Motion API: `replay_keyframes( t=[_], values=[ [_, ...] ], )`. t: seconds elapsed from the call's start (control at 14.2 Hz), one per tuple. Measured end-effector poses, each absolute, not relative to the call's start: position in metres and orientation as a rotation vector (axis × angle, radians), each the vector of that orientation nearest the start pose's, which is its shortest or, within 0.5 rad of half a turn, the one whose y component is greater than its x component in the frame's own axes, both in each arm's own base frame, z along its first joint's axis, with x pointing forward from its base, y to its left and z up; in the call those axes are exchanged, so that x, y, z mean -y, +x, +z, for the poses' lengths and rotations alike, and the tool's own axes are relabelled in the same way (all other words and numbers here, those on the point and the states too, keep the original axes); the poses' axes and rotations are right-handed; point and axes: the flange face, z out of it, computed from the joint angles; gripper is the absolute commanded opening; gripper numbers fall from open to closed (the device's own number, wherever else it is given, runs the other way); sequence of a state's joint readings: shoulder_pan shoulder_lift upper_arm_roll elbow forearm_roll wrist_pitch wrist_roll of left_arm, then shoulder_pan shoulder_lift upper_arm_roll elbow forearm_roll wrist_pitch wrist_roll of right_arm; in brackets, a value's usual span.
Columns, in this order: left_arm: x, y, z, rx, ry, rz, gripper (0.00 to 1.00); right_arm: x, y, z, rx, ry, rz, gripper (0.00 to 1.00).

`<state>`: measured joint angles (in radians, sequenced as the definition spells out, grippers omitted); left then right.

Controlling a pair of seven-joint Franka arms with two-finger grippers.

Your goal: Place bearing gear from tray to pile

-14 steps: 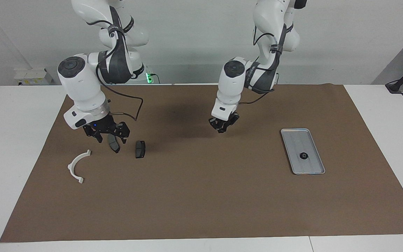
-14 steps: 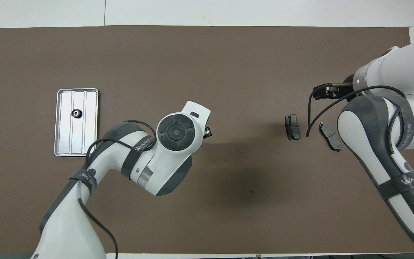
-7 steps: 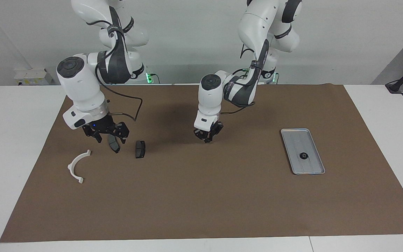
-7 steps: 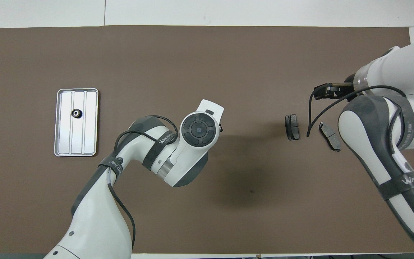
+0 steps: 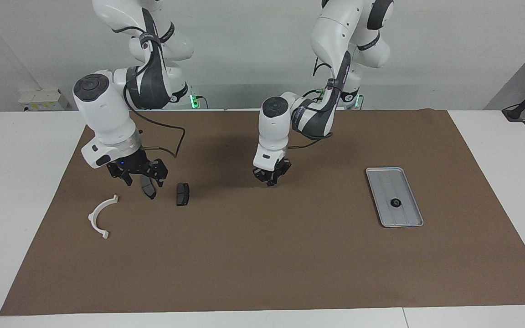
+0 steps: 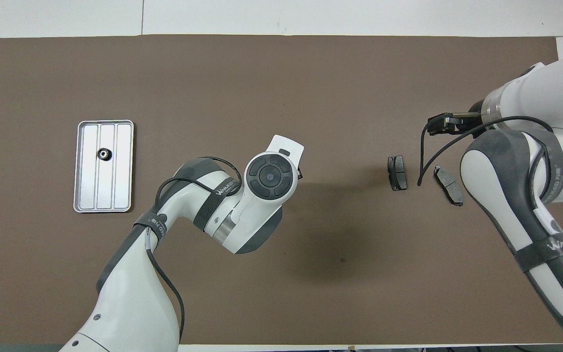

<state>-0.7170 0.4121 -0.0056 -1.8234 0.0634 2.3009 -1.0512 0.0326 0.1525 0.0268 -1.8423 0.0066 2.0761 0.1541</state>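
Item: bearing gear (image 5: pixel 395 202). A small dark round part, lying in the tray (image 5: pixel 383 177), toward the end of it farther from the robots; not yet lifted.

Item: tray. Set on the brown mat (image 5: pixel 262 255) toward the left arm's end of the counter, long axis running away from the robots.

Item: pile. White half-ring bracket (image 5: pixel 100 216) and two dark pads (image 5: pixel 182 194) grouped at the right arm's end, well apart from the tray.

Item: left hand (image 5: pixel 270 177). Hung low over the middle of the mat, between tray and pile; the fingertips appear closed on something small, though that is hard to make out from the facing view. The gear lies toward the left arm's end from this hand, and this hand is judged the nearer of the two.

Item: right hand (image 5: pixel 138 175). Held over the pile with fingers spread wide, one pad (image 5: pixel 147 187) beneath it; contact cannot be told. This arm waits.

Change noted: a second ago the left hand was closer to the tray; it is now nearer the pile.
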Motion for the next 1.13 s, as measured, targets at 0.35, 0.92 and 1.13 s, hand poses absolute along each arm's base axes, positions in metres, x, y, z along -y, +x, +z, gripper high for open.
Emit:
replay_keyframes(
  t=[0.35, 0.92, 1.13],
  values=[
    [0.426, 0.490, 0.313, 0.445, -3.130, -0.151, 0.84, -0.038, 0.609, 0.451, -0.160, -3.116, -0.124, 1.00],
    [0.331, 0.552, 0.367, 0.257, -3.097, -0.173, 0.83, -0.056, 0.607, 0.451, -0.272, -3.101, -0.121, 1.00],
    [0.224, 0.571, 0.469, 0.069, -3.136, -0.079, 0.83, -0.123, 0.598, 0.452, -0.391, -3.076, -0.116, 1.00]
  ],
)
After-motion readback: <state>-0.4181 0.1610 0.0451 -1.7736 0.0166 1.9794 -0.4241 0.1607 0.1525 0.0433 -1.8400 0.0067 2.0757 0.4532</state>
